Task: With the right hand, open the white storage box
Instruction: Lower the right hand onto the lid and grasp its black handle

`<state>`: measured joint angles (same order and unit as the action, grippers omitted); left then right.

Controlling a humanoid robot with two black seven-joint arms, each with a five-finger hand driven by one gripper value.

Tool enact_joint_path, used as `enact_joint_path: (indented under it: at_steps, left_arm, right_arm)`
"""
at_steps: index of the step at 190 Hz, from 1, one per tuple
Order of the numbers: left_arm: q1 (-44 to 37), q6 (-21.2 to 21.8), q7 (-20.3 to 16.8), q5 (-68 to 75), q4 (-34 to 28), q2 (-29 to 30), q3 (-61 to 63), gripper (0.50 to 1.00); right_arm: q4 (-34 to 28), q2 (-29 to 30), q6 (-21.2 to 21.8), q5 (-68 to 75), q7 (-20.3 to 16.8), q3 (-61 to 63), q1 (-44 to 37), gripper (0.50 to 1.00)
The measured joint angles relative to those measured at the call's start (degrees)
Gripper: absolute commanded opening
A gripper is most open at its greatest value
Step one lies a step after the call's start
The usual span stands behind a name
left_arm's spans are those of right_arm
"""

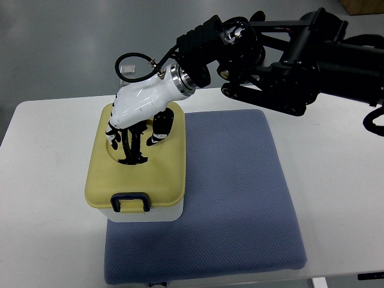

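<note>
Yellow lid [137, 174] still sits on the storage box [144, 215]; right hand [133, 123] rests atop it, fingers [114, 133] curled, gripping nothing.

One white storage box [143, 213] with one pale yellow lid [162, 171] and one dark blue latch [130, 201]. One blue mat [237, 192], one white table [336, 180], one robot hand [135, 114].
</note>
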<state>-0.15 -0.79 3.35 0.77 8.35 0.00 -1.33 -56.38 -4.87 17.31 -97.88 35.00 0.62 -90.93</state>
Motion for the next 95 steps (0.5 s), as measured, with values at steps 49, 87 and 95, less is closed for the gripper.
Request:
enact_joint_path:
  at_steps: [49,87,95]
  left_arm:
    - [0.0,0.0,0.0,0.0,0.0,0.0,0.0,1.000]
    - [0.0,0.0,0.0,0.0,0.0,0.0,0.0,1.000]
    - [0.0,0.0,0.0,0.0,0.0,0.0,0.0,1.000]
  right_arm:
    - [0.0,-0.3,0.1,0.0,0.0,0.1,-0.2,0.650]
    - [0.0,-0.2,0.3,0.1,0.0,0.2,-0.4,0.621]
    - [0.0,-0.1,0.4,0.1,0.0,0.2,-0.4,0.619]
